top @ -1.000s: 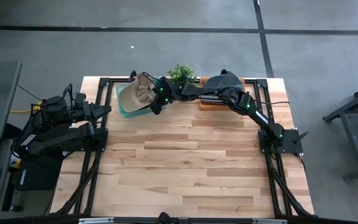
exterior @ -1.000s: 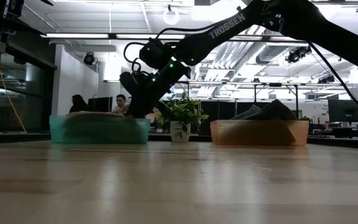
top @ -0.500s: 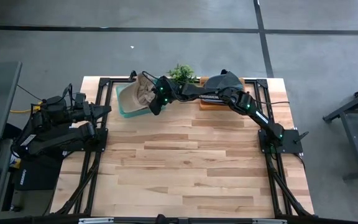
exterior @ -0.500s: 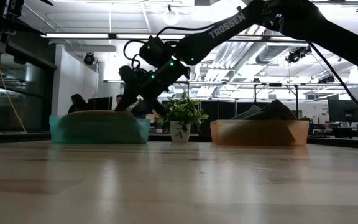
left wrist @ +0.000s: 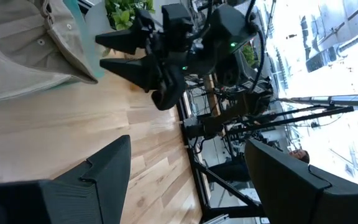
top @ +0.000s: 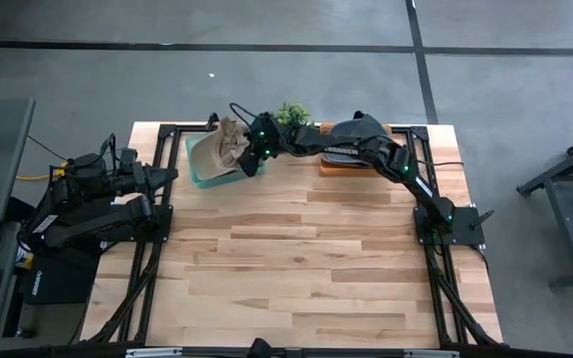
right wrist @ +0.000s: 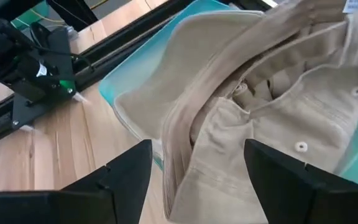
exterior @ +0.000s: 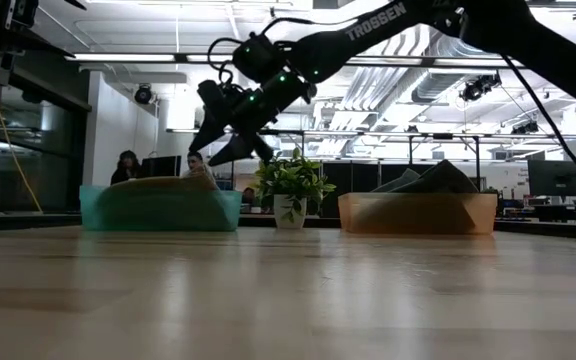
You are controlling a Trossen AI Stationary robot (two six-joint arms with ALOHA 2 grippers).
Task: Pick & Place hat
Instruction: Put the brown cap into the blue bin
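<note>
hat in teal bin, right gripper above it

wooden table (top: pixel 296 268) carries two bins and a potted plant (top: pixel 291 114) along its far edge. the orange bin (exterior: pixel 418 212) holds dark items. the right arm reaches across to the teal bin (top: pixel 202 171) – its right gripper (top: pixel 248 157) hovers just above the bin's near corner, jaws spread, gripping nothing. the beige hat (right wrist: pixel 253 118) lies crumpled in the teal bin, brim draped over the rim. the left gripper (left wrist: pixel 185 180) waits at the table's left edge – jaws spread, empty.
</note>
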